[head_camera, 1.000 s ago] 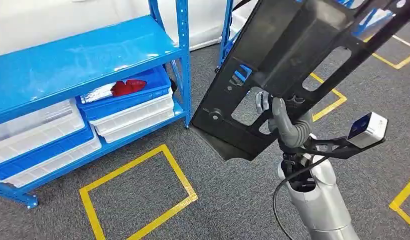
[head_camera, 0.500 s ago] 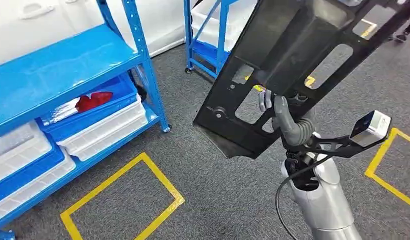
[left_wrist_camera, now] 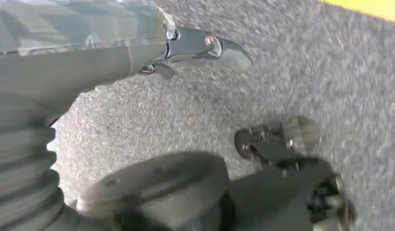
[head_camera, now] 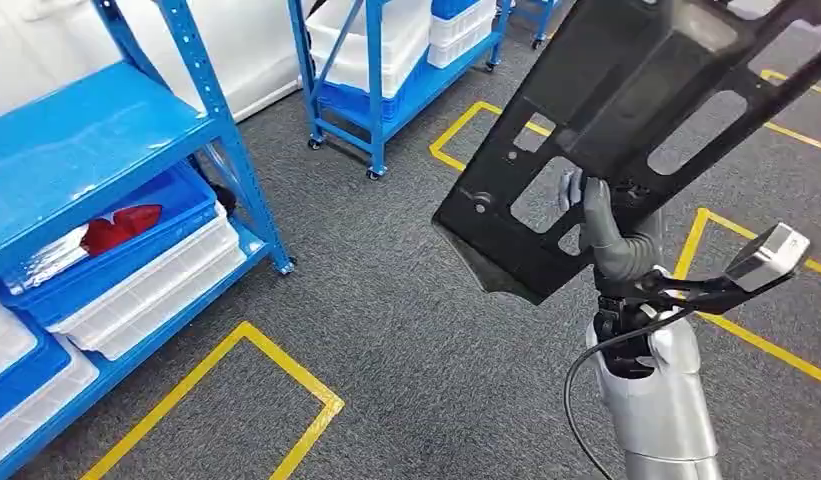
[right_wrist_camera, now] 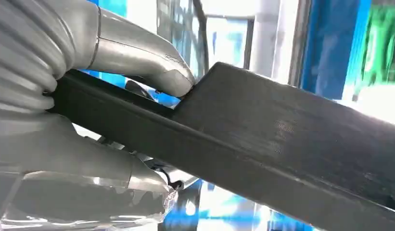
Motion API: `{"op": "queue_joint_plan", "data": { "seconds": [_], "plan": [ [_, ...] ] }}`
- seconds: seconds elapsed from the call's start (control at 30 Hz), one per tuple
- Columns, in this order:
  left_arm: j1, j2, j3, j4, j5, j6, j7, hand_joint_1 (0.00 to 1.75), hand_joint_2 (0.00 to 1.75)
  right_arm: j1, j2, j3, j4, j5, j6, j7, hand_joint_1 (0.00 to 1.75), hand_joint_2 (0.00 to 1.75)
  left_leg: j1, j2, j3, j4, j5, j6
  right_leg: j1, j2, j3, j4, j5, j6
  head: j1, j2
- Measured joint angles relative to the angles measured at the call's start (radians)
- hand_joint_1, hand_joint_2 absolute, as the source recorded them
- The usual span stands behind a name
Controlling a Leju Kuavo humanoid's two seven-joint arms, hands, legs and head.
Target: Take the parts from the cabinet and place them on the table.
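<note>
Grey carpet (head_camera: pixel 406 330) marked with yellow tape lines (head_camera: pixel 286 365) covered the floor, with blue shelving along the upper left of the head view. From the lower right of that view rose the silver right arm, and the right hand (head_camera: pixel 596 215) grasped one large black part (head_camera: pixel 636 110), a flat moulded panel with several cut-out windows. The panel was tilted, its lower corner at centre right of the frame and its long body running up past the top right corner, so it stood above and in front of the hand, clear of the floor. In the right wrist view the grey thumb (right_wrist_camera: pixel 152 72) pressed on the panel's upper face and the fingers (right_wrist_camera: pixel 89 168) lay under its edge, clamping the black part (right_wrist_camera: pixel 291 144) between them.

The left hand (left_wrist_camera: pixel 137 53) hung over the carpet (left_wrist_camera: pixel 330 62) in the left wrist view, blurred, with nothing visible in it; whether its fingers were spread or curled could not be told.

Three blue shelf racks were visible: the near rack (head_camera: pixel 96 150) at the left, a second rack on castors (head_camera: pixel 376 100) at the top centre, and part of a third behind it. The near rack's lower level carried one blue bin (head_camera: pixel 181 215) holding a red item (head_camera: pixel 121 228), stacked on white trays (head_camera: pixel 156 290). Open carpet lay between the panel's lower corner and the near rack's front post.
</note>
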Motion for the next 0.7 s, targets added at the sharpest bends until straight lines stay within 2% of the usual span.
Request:
{"op": "queue_joint_plan", "data": {
  "seconds": [0.03, 0.07, 0.1, 0.13, 0.2, 0.4, 0.43, 0.47, 0.5, 0.53, 0.57, 0.6, 0.63, 0.67, 0.7],
  "plan": [
    [0.000, 0.000, 0.000, 0.000, 0.000, 0.000, 0.000, 0.00, 1.75, 0.011, 0.003, -0.017, -0.009, 0.000, 0.000, 0.000, 1.75, 1.75, 0.000, 0.010, 0.004, 0.000, -0.004, -0.004, 0.001, -0.028, 0.049, -0.088, 0.035, -0.001, 0.000, 0.000],
    [0.001, 0.001, 0.000, 0.000, -0.001, 0.000, 0.000, 0.00, 1.75, 0.021, 0.007, -0.038, -0.020, -0.001, 0.000, -0.001, 1.75, 1.75, -0.005, 0.017, 0.009, 0.000, -0.008, -0.010, 0.010, -0.081, 0.074, -0.142, 0.029, -0.004, 0.000, 0.000],
    [0.000, 0.001, 0.000, 0.000, -0.001, 0.000, 0.000, 0.00, 1.75, 0.037, 0.010, -0.057, -0.029, -0.002, 0.002, -0.001, 1.75, 1.75, -0.012, 0.022, 0.010, 0.005, -0.014, -0.019, 0.017, -0.061, 0.074, -0.147, 0.033, -0.026, 0.000, 0.000],
    [0.000, 0.002, 0.000, 0.000, -0.001, 0.000, -0.001, 0.00, 1.75, 0.060, 0.011, -0.079, -0.044, -0.003, 0.003, -0.003, 1.75, 1.75, -0.012, 0.034, 0.013, 0.003, -0.016, -0.024, 0.019, -0.050, 0.071, -0.143, 0.029, -0.035, 0.000, 0.000],
    [0.000, 0.002, 0.000, 0.000, 0.002, 0.001, -0.002, 0.00, 1.75, 0.098, 0.011, -0.117, -0.061, -0.006, 0.008, -0.003, 1.75, 1.75, -0.012, 0.054, 0.022, 0.000, -0.022, -0.033, 0.023, -0.029, 0.070, -0.142, 0.026, -0.045, 0.000, 0.000],
    [-0.001, 0.002, 0.000, 0.000, 0.002, 0.001, -0.003, 0.00, 1.75, 0.102, 0.011, -0.120, -0.063, -0.006, 0.008, -0.003, 1.75, 1.75, -0.012, 0.057, 0.023, 0.000, -0.023, -0.035, 0.023, -0.026, 0.070, -0.144, 0.027, -0.047, 0.000, 0.000],
    [-0.003, 0.004, 0.001, 0.000, 0.011, 0.004, -0.011, 0.00, 1.75, 0.135, 0.011, -0.163, -0.087, -0.006, 0.023, -0.002, 1.75, 1.75, -0.003, -0.034, 0.002, 0.070, -0.078, -0.043, 0.010, 0.005, 0.080, -0.152, 0.031, -0.065, 0.000, 0.000],
    [0.001, 0.007, 0.006, 0.000, 0.017, 0.005, -0.013, 0.00, 1.75, 0.167, 0.011, -0.189, -0.098, -0.012, 0.031, 0.002, 1.75, 1.75, -0.003, -0.070, -0.104, 0.295, -0.173, -0.043, 0.013, 0.046, 0.081, -0.151, 0.031, -0.074, 0.000, 0.000],
    [-0.006, 0.008, 0.006, 0.000, 0.013, 0.004, -0.013, 0.00, 1.75, 0.204, 0.011, -0.218, -0.108, -0.024, 0.032, 0.012, 1.75, 1.75, -0.003, -0.072, -0.110, 0.288, -0.124, -0.035, 0.016, 0.081, 0.085, -0.148, 0.029, -0.074, 0.000, 0.000],
    [-0.006, 0.009, 0.006, 0.000, 0.011, 0.004, -0.011, 0.00, 1.75, 0.216, 0.011, -0.231, -0.115, -0.030, 0.031, 0.014, 1.75, 1.75, -0.003, -0.075, -0.084, 0.221, -0.077, -0.030, 0.017, 0.096, 0.086, -0.146, 0.029, -0.074, 0.000, 0.000],
    [-0.006, 0.010, 0.006, 0.000, 0.011, 0.004, -0.009, 0.00, 1.75, 0.231, 0.011, -0.245, -0.125, -0.035, 0.030, 0.018, 1.75, 1.75, -0.004, -0.089, -0.048, 0.132, -0.027, -0.022, 0.018, 0.111, 0.088, -0.145, 0.028, -0.072, 0.000, 0.000],
    [-0.003, 0.011, 0.006, 0.000, 0.010, 0.004, -0.008, 0.00, 1.75, 0.246, 0.011, -0.256, -0.134, -0.042, 0.029, 0.024, 1.75, 1.75, -0.004, -0.126, -0.022, 0.061, 0.004, -0.013, 0.017, 0.122, 0.087, -0.144, 0.027, -0.071, 0.000, 0.000],
    [-0.002, 0.016, 0.006, 0.000, 0.009, 0.003, -0.007, 0.00, 1.75, 0.257, 0.011, -0.268, -0.141, -0.051, 0.026, 0.030, 1.75, 1.75, 0.000, -0.158, -0.013, 0.030, -0.005, -0.008, 0.024, 0.133, 0.081, -0.138, 0.026, -0.063, 0.000, 0.000],
    [-0.003, 0.016, 0.006, 0.000, 0.007, 0.003, -0.007, 0.00, 1.75, 0.265, 0.013, -0.277, -0.147, -0.057, 0.023, 0.038, 1.75, 1.75, -0.002, -0.147, -0.003, 0.019, -0.014, -0.020, 0.016, 0.146, 0.074, -0.138, 0.030, -0.056, 0.000, 0.000],
    [-0.006, 0.016, 0.006, 0.000, 0.006, 0.003, -0.005, 0.00, 1.75, 0.274, 0.018, -0.287, -0.153, -0.067, 0.018, 0.048, 1.75, 1.75, -0.007, -0.139, -0.003, 0.017, -0.012, -0.017, 0.011, 0.157, 0.071, -0.141, 0.033, -0.048, 0.000, 0.000]
  ]
}}
